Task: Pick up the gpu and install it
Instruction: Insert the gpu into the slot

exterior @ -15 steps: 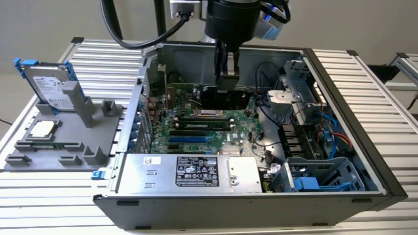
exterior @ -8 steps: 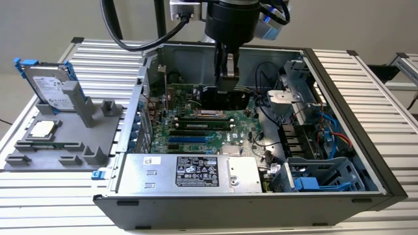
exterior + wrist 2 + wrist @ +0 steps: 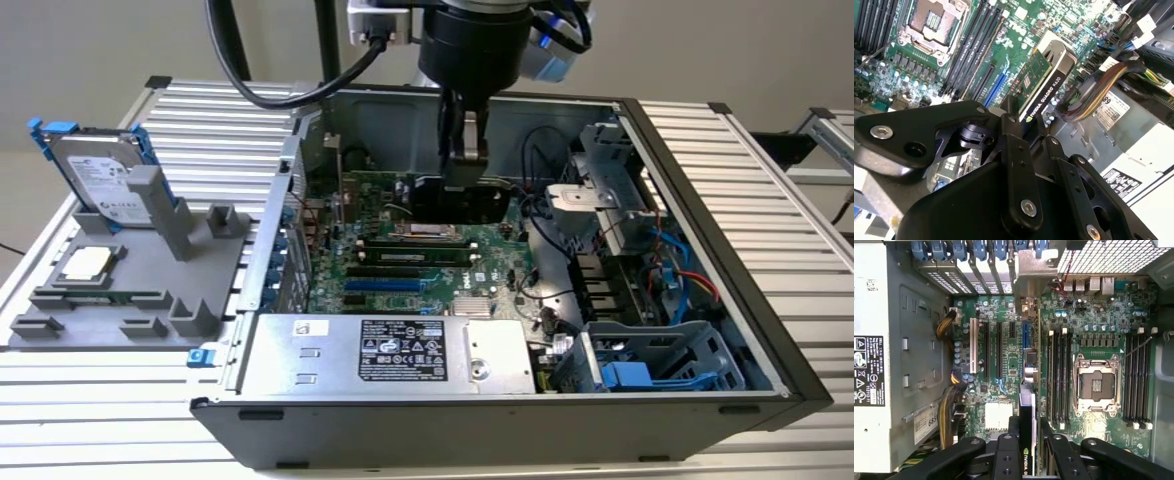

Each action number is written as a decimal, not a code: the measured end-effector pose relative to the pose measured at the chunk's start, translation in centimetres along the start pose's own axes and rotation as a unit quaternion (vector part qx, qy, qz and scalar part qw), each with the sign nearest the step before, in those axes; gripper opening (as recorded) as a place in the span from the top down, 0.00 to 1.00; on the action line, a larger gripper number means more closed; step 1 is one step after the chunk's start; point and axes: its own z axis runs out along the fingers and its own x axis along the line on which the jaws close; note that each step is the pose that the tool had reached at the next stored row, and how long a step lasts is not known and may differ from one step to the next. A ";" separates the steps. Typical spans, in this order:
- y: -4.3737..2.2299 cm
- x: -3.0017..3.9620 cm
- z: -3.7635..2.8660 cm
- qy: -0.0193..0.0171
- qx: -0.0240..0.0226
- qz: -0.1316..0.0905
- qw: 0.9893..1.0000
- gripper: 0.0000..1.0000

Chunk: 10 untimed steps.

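Over motherboard [image 3: 1004,365] inside open case [image 3: 747,300], my claw [image 3: 1026,440] clamps card [image 3: 1041,87] edge-on. Pickup done, I judge; card above slots [image 3: 999,350], not yet seated.

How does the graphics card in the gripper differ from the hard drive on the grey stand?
The gpu hangs clamped in the gripper above the motherboard inside the case; the hard drive leans propped on the grey stand outside it. The gpu is black and green; the hard drive is silver, blue-framed. Both are flat rectangular parts.
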 end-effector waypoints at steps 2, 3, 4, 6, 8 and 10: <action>0.01 0.01 0.04 -0.004 0.001 0.000 1.000 1.00; 0.01 0.00 0.06 -0.007 0.002 0.000 1.000 1.00; 0.01 -0.01 0.09 -0.008 0.002 0.000 1.000 1.00; 0.01 0.00 0.14 -0.008 0.002 0.000 1.000 1.00; 0.01 0.00 0.20 -0.008 0.002 0.000 1.000 1.00; 0.01 0.00 0.26 -0.008 0.002 0.000 1.000 1.00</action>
